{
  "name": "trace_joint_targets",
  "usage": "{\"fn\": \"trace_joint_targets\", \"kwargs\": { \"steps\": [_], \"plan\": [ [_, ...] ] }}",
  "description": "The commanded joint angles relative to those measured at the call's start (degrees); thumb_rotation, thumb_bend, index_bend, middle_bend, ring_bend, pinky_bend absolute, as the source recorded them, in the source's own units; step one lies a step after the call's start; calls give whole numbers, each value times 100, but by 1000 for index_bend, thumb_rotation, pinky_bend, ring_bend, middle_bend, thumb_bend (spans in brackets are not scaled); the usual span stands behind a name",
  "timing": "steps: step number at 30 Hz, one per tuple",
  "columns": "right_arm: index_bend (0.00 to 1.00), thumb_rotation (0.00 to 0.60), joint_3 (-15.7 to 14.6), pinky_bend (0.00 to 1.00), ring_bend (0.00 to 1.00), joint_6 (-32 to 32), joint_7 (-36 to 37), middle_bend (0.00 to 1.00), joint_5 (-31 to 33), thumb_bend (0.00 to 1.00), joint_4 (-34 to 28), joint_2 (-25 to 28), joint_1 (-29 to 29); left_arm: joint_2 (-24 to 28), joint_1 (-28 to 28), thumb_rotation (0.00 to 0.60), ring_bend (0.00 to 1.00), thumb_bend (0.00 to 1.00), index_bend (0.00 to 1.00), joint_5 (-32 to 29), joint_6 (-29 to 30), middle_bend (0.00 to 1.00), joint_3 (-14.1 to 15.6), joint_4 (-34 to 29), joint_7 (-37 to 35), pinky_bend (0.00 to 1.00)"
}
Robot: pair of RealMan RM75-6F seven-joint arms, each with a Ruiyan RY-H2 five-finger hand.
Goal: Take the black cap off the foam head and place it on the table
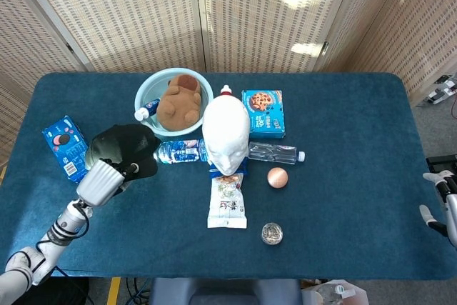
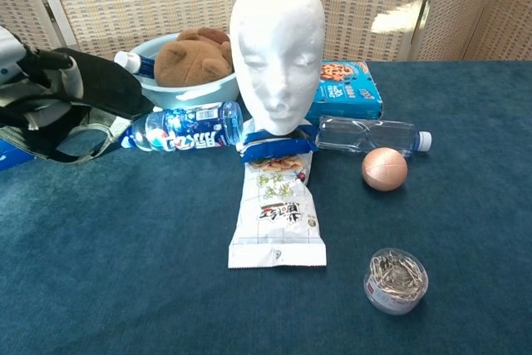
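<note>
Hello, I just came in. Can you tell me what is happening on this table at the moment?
The robot's left hand holds the black cap low over the blue table, left of the foam head. The head is bare, so the cap is already off; whether it touches the table yet is unclear. It sits close to a water bottle and a bowl with a plush toy. The right hand waits at the table's right edge, holding nothing.

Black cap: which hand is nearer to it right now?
Left. The left hand grips the black cap at the table's left side, beside the labelled water bottle. The right hand sits off the table's far right edge, well away from the cap.
</note>
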Motion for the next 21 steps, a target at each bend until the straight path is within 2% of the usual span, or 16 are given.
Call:
{"fn": "trace_joint_targets", "kwargs": {
  "steps": [1, 8, 11, 14, 16, 19, 21],
  "plan": [
    [282, 600, -3, 305, 224, -17, 3, 307, 9, 287, 16, -11, 3, -145, 22, 600, 1000, 444, 611, -70, -316, 1000, 96, -9, -23, 1000],
    [282, 600, 3, 305, 224, -72, 12, 307, 12, 287, 54, -46, 39, -49, 87, 600, 1000, 412, 532, -322, -1019, 1000, 165, -720, 383, 1000],
    [282, 600, 1, 305, 224, -88, 24, 307, 18, 287, 71, -59, 44, 56, 126, 600, 1000, 348, 459, -481, -1333, 983, 171, -1162, 585, 1000],
    [282, 600, -2, 305, 224, -88, 34, 307, 37, 287, 88, -65, 34, 232, 174, 600, 995, 194, 291, -687, -1655, 937, 151, -1695, 1042, 1000],
    [282, 600, -4, 306, 224, -82, 35, 307, 42, 287, 100, -71, 28, 366, 199, 600, 981, 127, 166, -808, -1805, 909, 126, -2069, 1325, 1000],
    [282, 600, -7, 306, 224, -77, 50, 307, 41, 287, 115, -81, 22, 619, 243, 600, 959, 87, 31, -1007, -2027, 867, 95, -2687, 1763, 1000],
    [282, 600, -10, 305, 224, -79, 57, 307, 37, 287, 129, -89, 22, 803, 275, 600, 950, 76, 3, -1146, -2161, 841, 79, -3101, 2048, 1000]
  ]
}}
